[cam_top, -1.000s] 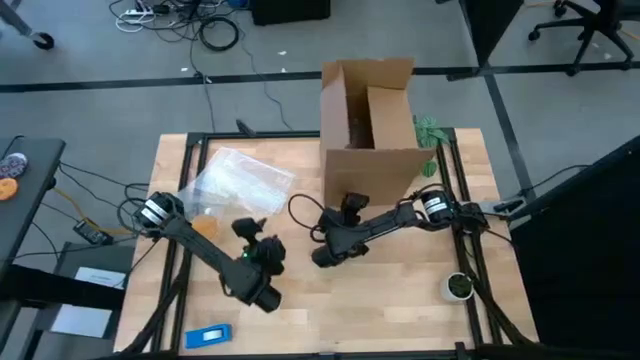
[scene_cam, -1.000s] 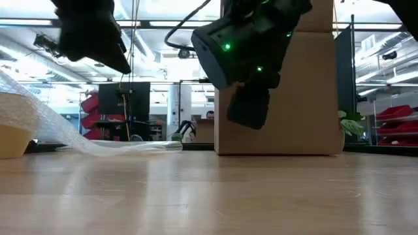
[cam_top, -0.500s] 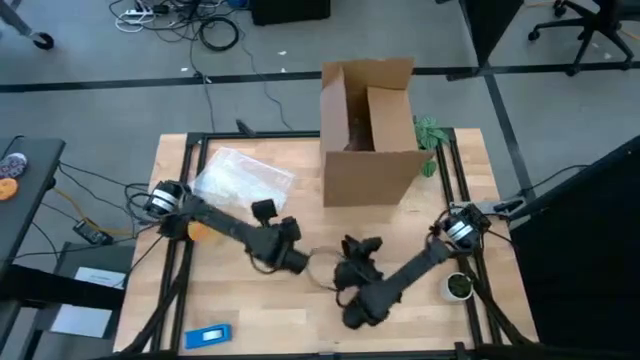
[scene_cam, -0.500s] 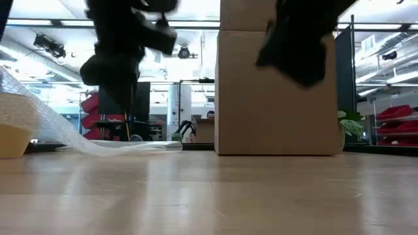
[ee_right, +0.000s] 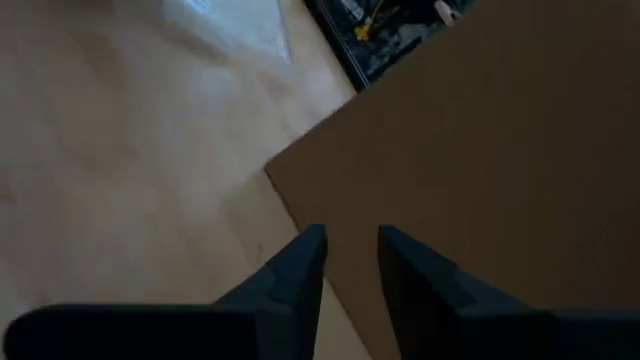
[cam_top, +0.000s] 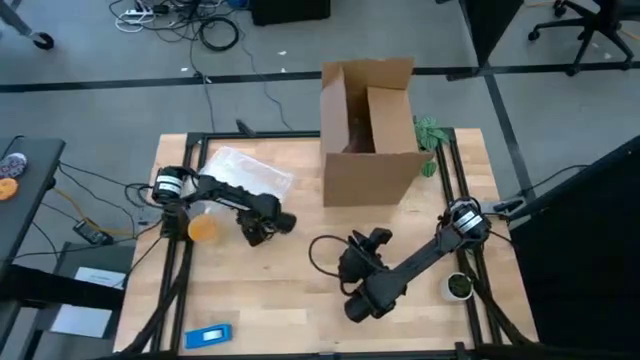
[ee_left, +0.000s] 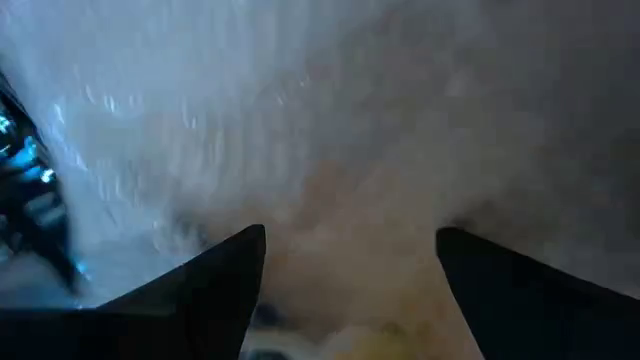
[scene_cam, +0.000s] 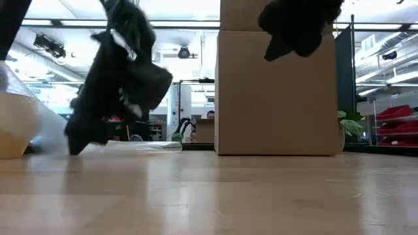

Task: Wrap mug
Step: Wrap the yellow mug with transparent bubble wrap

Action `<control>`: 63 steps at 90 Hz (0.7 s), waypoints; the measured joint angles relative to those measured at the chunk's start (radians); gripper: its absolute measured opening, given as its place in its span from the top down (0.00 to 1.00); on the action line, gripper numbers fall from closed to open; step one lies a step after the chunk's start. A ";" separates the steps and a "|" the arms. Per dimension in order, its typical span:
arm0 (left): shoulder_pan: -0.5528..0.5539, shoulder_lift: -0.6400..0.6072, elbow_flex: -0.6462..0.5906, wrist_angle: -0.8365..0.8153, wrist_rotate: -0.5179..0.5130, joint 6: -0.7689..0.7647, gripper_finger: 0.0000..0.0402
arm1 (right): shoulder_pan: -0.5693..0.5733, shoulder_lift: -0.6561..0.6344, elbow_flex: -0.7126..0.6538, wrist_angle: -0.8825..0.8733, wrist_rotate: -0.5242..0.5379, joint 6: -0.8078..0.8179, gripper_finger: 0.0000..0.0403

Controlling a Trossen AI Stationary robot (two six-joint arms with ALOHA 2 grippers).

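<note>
Wooden boards form the table (cam_top: 300,300), with grey floor and loose cables beyond its far edge. No writing can be read anywhere. At the left edge sits the mug (cam_top: 203,228), small, round and bright orange, partly under the left arm and touching the near corner of a clear bubble-wrap sheet (cam_top: 245,172). Just right of the mug, the left gripper (cam_top: 255,232) hangs low, its fingers (ee_left: 215,285) spread apart and empty. Farther right, a cardboard box (cam_top: 368,135) stands open at the far side. Near the table's middle, the right gripper (cam_top: 375,240) points toward the box, its fingers (ee_right: 290,275) nearly pressed together, holding nothing.
</note>
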State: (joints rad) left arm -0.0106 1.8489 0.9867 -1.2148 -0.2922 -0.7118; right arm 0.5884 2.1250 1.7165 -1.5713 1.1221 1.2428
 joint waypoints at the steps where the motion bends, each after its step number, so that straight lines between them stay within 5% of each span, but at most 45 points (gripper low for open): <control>1: 0.000 -0.001 -0.006 0.006 0.000 -0.003 0.28 | 0.000 0.000 -0.003 0.000 0.000 0.004 0.81; 16: -0.021 0.002 -0.003 0.019 -0.006 -0.047 0.28 | -0.004 0.000 -0.029 0.003 -0.002 0.065 0.81; 36: -0.098 0.007 0.153 0.149 -0.033 -0.014 0.28 | -0.025 0.000 -0.030 0.045 -0.013 0.095 0.81; 63: -0.224 0.011 0.334 0.559 -0.036 0.418 0.28 | -0.061 0.001 -0.030 0.115 -0.078 0.053 0.81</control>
State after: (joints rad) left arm -0.2344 1.8595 1.3208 -0.6563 -0.3283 -0.2938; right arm 0.5277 2.1258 1.6863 -1.4563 1.0445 1.2955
